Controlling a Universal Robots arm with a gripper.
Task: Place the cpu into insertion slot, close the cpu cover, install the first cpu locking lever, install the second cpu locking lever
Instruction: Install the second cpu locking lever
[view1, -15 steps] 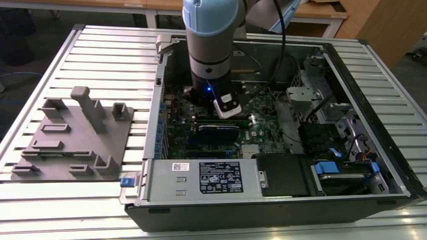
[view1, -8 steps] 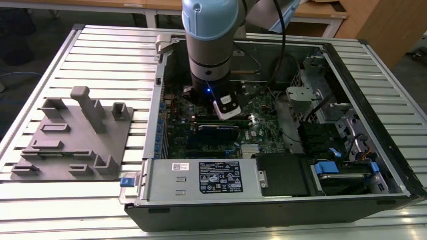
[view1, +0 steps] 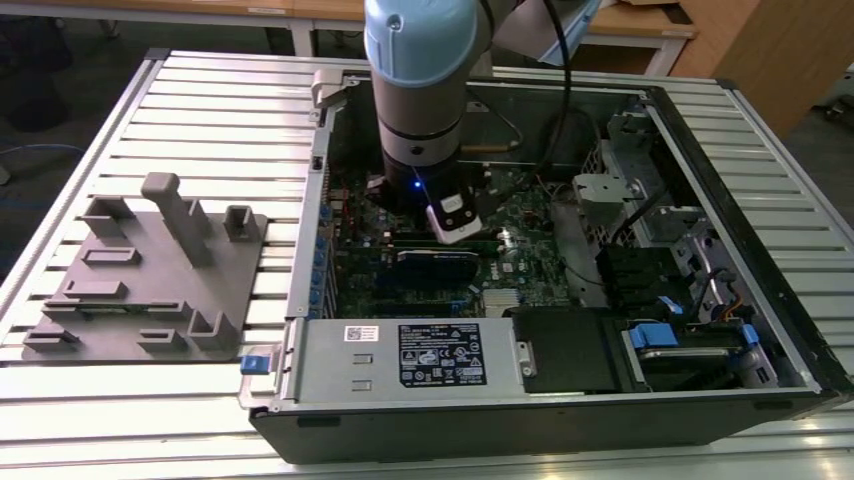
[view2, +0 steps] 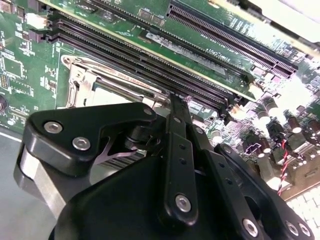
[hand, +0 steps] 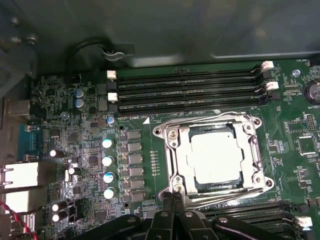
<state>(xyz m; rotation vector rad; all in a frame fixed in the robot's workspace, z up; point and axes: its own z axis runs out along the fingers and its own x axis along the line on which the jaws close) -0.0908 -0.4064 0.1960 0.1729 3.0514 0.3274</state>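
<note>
Silver-grey, the cpu (hand: 218, 159) already sits in the insertion slot (hand: 252, 150), with the cpu cover (hand: 181, 150) lying shut around it. Just beside the socket's edge, the black pincer (hand: 172, 197) has its fingertips pressed together, gripping nothing, inside the computer case (view1: 747, 190).
</note>
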